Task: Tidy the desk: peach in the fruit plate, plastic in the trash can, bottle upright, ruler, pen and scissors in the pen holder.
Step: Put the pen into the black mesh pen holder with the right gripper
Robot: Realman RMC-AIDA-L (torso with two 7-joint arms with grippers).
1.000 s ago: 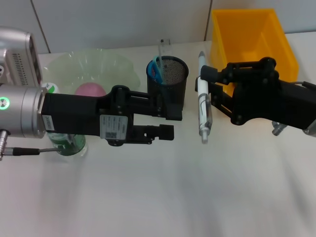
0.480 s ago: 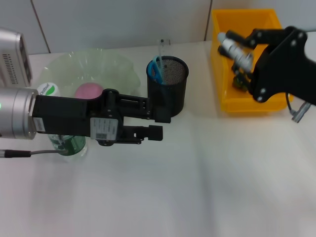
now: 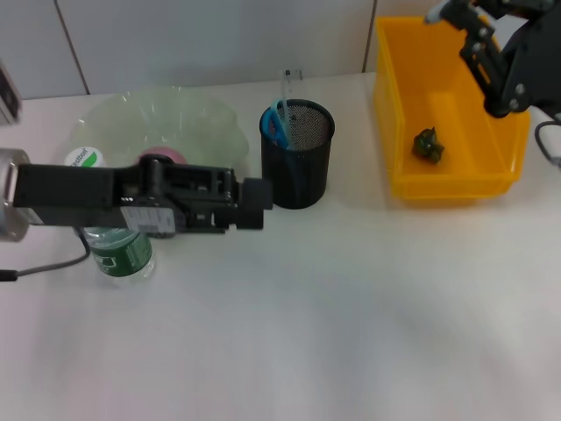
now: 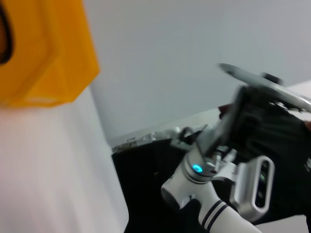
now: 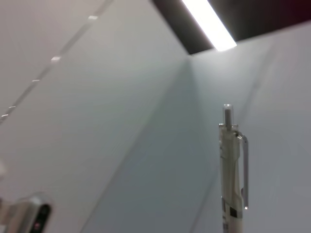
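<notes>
Nearest in the head view, the white table (image 3: 351, 333) is stretching across the lower half of the frame. On the left, a green bottle (image 3: 118, 250) is standing upright with its white cap (image 3: 84, 158) showing above the left arm. The left gripper (image 3: 250, 203) is reaching across from the left edge at mid-height, its tip hanging just left of the pen holder (image 3: 298, 153); whether its jaws are wide or narrow cannot be told.

Behind that arm, a pale green fruit plate (image 3: 162, 123) is sitting in the upper left of the frame with a pink peach (image 3: 162, 156) lying in it. The black mesh pen holder is standing at centre, holding blue-handled scissors (image 3: 276, 123) and a clear ruler (image 3: 287, 83) that is sticking up past its rim.

To the right, the yellow trash can (image 3: 491, 171) is occupying the upper right, with a small dark green crumpled piece of plastic (image 3: 428, 145) lying on its floor.

Farthest back, the right gripper (image 3: 478, 26) is hanging at the top right corner, above the far rim of the trash can and well apart from the pen holder. Its jaws are holding the pen (image 5: 232, 165), which in the right wrist view is pointing up with its clip and button showing; in the head view only the pen's pale end is peeking out at the top edge.
</notes>
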